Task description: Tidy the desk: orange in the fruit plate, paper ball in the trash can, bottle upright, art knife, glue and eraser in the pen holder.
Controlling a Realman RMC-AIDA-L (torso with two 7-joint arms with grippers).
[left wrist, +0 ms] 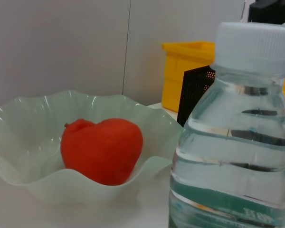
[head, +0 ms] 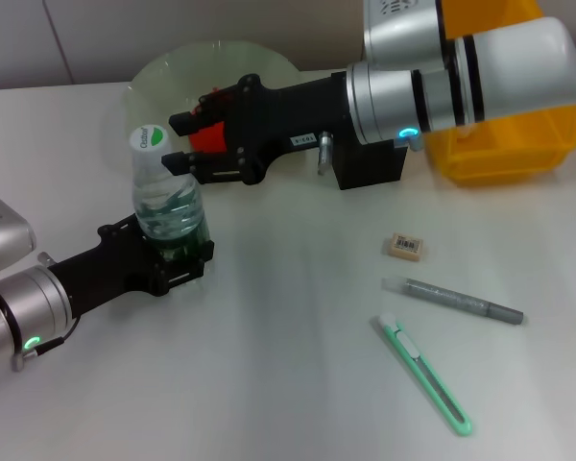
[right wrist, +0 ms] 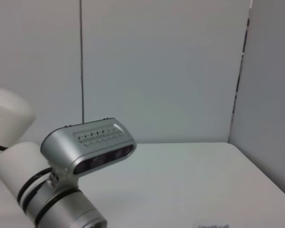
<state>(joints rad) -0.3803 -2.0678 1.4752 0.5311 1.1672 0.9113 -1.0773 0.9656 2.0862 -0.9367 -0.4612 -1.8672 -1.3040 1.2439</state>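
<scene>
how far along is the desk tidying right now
Done: the orange sits in the fruit plate, with the right hand open above it. In hand: the left hand holds the bottle upright. Left: the eraser, glue and art knife lie on the desk. No paper ball shows.

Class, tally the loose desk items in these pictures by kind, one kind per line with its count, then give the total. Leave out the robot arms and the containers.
Water bottle, upright, held by the left gripper: 1
Orange in the fruit plate: 1
Eraser: 1
Grey glue pen: 1
Green art knife: 1
Total: 5
</scene>
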